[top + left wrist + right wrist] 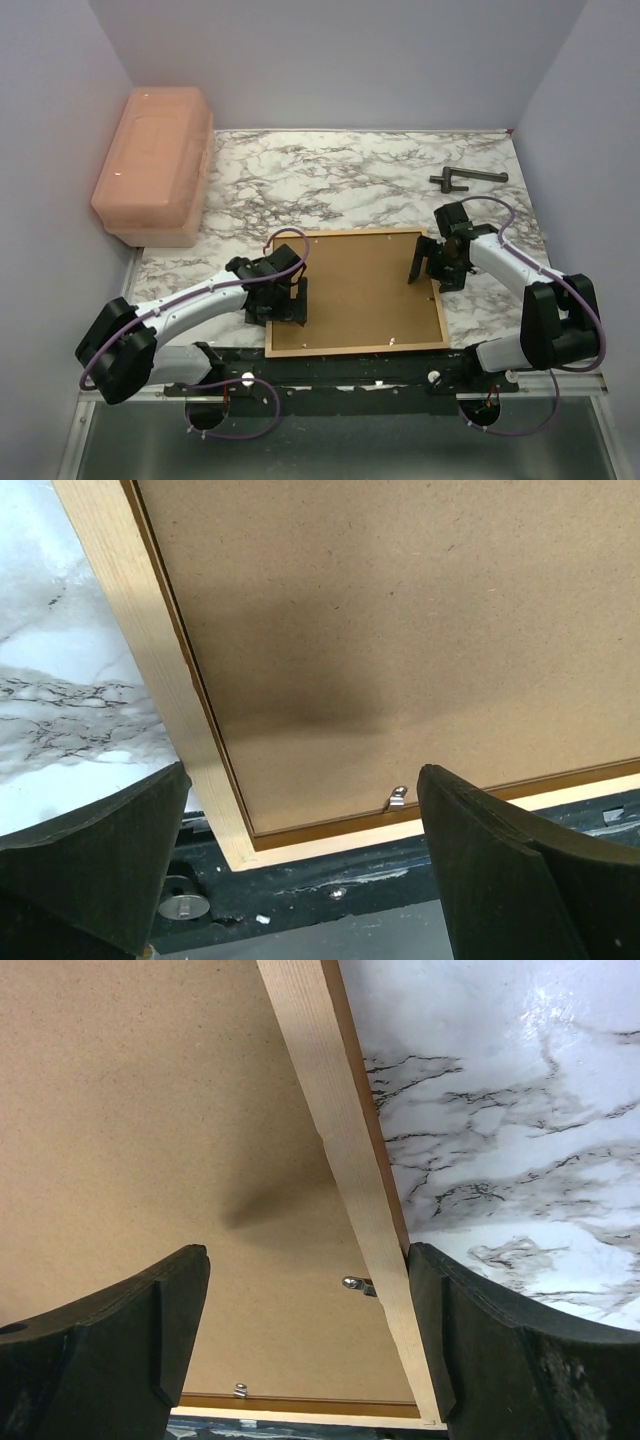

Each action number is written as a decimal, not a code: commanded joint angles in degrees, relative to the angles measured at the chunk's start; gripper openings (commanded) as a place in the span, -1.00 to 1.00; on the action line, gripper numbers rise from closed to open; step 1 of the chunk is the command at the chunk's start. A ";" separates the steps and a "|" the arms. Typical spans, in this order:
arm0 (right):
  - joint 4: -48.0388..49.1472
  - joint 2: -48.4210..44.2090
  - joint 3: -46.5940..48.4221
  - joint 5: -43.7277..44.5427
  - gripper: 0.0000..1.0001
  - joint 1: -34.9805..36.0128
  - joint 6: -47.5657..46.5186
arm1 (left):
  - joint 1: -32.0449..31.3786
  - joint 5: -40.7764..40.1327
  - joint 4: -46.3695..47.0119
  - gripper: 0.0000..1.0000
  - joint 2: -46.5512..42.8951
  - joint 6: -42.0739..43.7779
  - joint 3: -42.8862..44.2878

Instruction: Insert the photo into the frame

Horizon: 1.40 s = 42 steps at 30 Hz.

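Observation:
The frame lies back side up on the marble table, a plain brown backing board filling it. The photo is out of view. My left gripper hovers open over the frame's near-left corner; in the left wrist view the pale wooden border, the board and a small metal clip show between the spread fingers of that gripper. My right gripper stands open over the frame's right edge. Its wrist view shows the gripper straddling the border near a clip. Neither holds anything.
A pink-orange plastic box stands at the back left against the wall. A dark metal tool lies at the back right. The black mounting rail runs along the near edge just below the frame. Walls close in on three sides.

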 commanded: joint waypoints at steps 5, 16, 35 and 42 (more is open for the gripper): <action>-0.94 -0.22 2.14 -3.93 0.82 0.86 2.85 | 1.31 1.86 1.23 0.97 5.47 -0.32 5.78; -0.53 2.20 5.35 -3.80 0.85 0.16 2.21 | 12.54 -0.89 1.25 0.97 11.19 6.54 12.70; -0.01 4.72 7.50 -3.71 0.95 -1.49 0.73 | 21.99 -6.24 0.53 0.77 25.82 13.09 23.92; 0.57 5.25 7.26 -4.28 0.95 -1.62 0.67 | 22.29 -4.28 1.82 0.47 29.53 14.18 25.58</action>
